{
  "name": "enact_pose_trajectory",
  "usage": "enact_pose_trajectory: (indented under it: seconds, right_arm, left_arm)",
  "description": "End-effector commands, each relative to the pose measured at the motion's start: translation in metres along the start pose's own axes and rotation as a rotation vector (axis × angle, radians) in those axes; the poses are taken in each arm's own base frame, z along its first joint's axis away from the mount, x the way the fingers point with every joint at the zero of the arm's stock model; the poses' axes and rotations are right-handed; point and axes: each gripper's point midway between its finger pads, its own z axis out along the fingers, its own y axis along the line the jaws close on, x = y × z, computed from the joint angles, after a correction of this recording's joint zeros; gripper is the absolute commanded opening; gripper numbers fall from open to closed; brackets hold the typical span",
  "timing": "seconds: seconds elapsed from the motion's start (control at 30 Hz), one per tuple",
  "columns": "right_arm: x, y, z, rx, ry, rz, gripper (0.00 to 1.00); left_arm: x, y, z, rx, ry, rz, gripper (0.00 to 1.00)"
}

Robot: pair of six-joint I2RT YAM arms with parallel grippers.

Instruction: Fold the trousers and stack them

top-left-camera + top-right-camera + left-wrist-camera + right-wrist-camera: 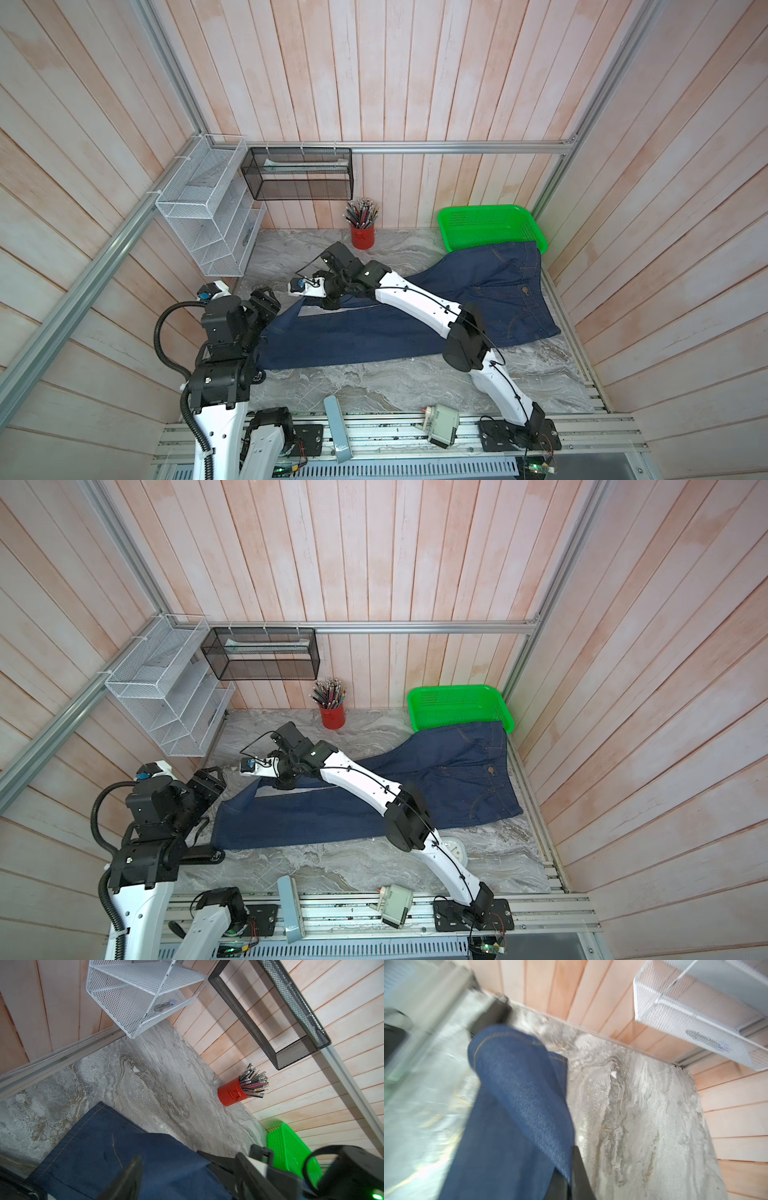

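One pair to deal with here, the trousers [395, 328], dark blue denim, spread flat across the grey marbled counter [374, 386] in both top views; the waist end is over on the right, and its top edge lies over the near rim of the green basket [490, 224] in the back right corner; the legs run out to the left, with the near one lying flat all the way to its hem; the right tool [330, 305] has reached across the middle and is clamped on the far leg close to its hem, so that end is pulled up off the counter and hangs as a loose strip; in the right wrist view the denim bunches up between the dark fingers [579, 1172], though that shot is pretty blurry; the left tool [265, 302] is held high above the hem end at the left, jaws spread wide with nothing in them, and in its wrist view part of the cloth is pulled up in a fold toward the right tool; the red cup [362, 239] of pencils stands by the back wall, well apart from the denim.
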Motion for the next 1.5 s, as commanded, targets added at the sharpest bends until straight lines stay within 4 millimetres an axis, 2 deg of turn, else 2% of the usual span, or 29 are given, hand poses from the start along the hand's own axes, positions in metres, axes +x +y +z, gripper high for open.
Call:
enact_pose_trajectory:
  seconds: [0.0,0.13,0.23,0.3,0.4,0.5,0.57,0.63,0.77,0.87,0.93,1.17,1.27,1.33,1.37,1.4,1.47]
  right_arm:
    - [0.031,0.052,-0.008,-0.249,0.086,0.234,0.0]
    - [0.045,0.064,-0.02,-0.348,0.101,0.374,0.0]
    - [0.075,0.055,-0.016,-0.356,0.158,0.478,0.02]
    - [0.098,0.047,-0.01,-0.36,0.193,0.548,0.05]
    - [0.126,0.032,-0.004,-0.327,0.223,0.597,0.08]
    - [0.139,0.015,0.001,-0.285,0.223,0.607,0.11]
    - [0.143,-0.002,0.002,-0.234,0.208,0.61,0.17]
    - [0.156,-0.015,0.013,-0.196,0.199,0.617,0.2]
    - [0.149,-0.051,0.013,-0.103,0.108,0.603,0.24]
    - [0.148,-0.075,0.015,-0.016,0.065,0.59,0.37]
    - [0.144,-0.091,0.015,0.039,0.031,0.586,0.42]
    - [0.14,-0.153,-0.011,0.242,-0.074,0.611,0.63]
    - [0.137,-0.165,-0.026,0.278,-0.09,0.61,0.66]
    - [0.136,-0.166,-0.032,0.284,-0.086,0.609,0.66]
    - [0.141,-0.163,-0.029,0.276,-0.071,0.614,0.66]
    - [0.127,-0.164,-0.042,0.281,-0.085,0.6,0.66]
    - [0.125,-0.154,-0.043,0.261,-0.065,0.6,0.68]
  left_arm:
    - [-0.002,0.003,-0.006,-0.033,0.017,0.033,0.73]
    - [0.019,0.011,0.007,-0.068,0.125,0.058,0.75]
    - [0.041,0.016,0.022,-0.078,0.236,0.059,0.75]
    - [0.055,0.015,0.03,-0.056,0.296,0.055,0.75]
    - [0.065,0.014,0.037,-0.037,0.338,0.049,0.75]
    - [0.068,0.013,0.04,-0.03,0.354,0.051,0.75]
    - [0.072,0.013,0.042,-0.026,0.369,0.051,0.75]
    - [0.075,0.011,0.044,-0.019,0.384,0.048,0.75]
    - [0.082,0.006,0.046,0.007,0.406,0.05,0.75]
    - [0.09,0.0,0.047,0.033,0.428,0.068,0.75]
    - [0.096,-0.006,0.048,0.047,0.446,0.085,0.75]
    - [0.109,-0.017,0.05,0.055,0.475,0.125,0.75]
    - [0.109,-0.016,0.053,0.043,0.47,0.131,0.75]
    - [0.109,-0.016,0.056,0.038,0.467,0.129,0.75]
    - [0.109,-0.016,0.058,0.035,0.467,0.127,0.75]
    - [0.11,-0.015,0.06,0.029,0.468,0.126,0.75]
    - [0.111,-0.012,0.065,0.01,0.468,0.125,0.75]
